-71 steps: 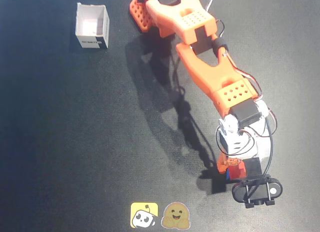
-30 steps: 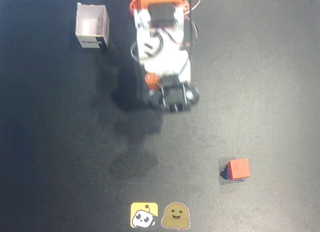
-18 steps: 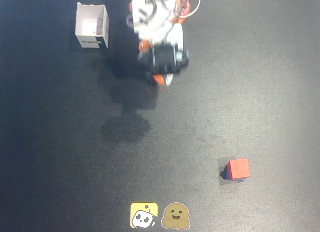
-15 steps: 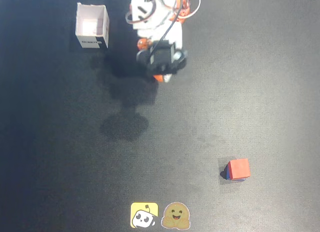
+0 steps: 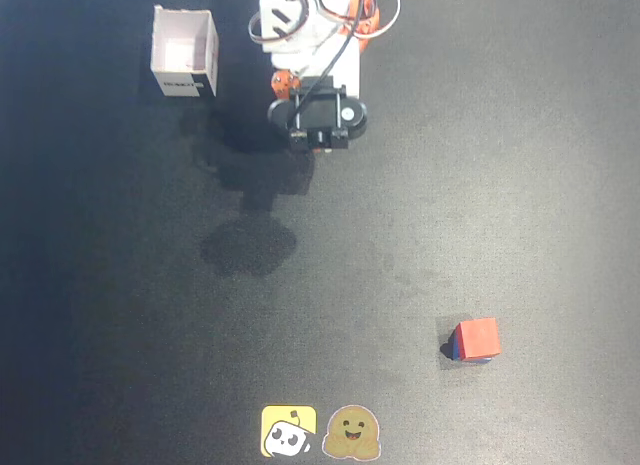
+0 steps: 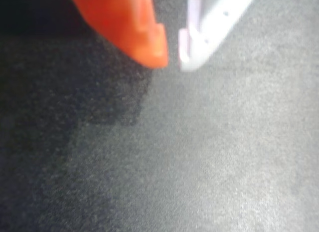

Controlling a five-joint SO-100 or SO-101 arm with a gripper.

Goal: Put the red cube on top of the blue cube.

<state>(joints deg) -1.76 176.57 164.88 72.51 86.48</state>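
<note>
Red cube (image 5: 478,337) sits atop the blue cube (image 5: 455,347) near the mat's lower right, so the task looks complete; the gripper (image 6: 172,55), folded by the base, has its 2 fingertips nearly together, holding nothing.

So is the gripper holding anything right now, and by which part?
Nothing is held. In the wrist view the gripper fingertips are nearly together with only bare mat between them. The red cube sits on the blue cube.
</note>
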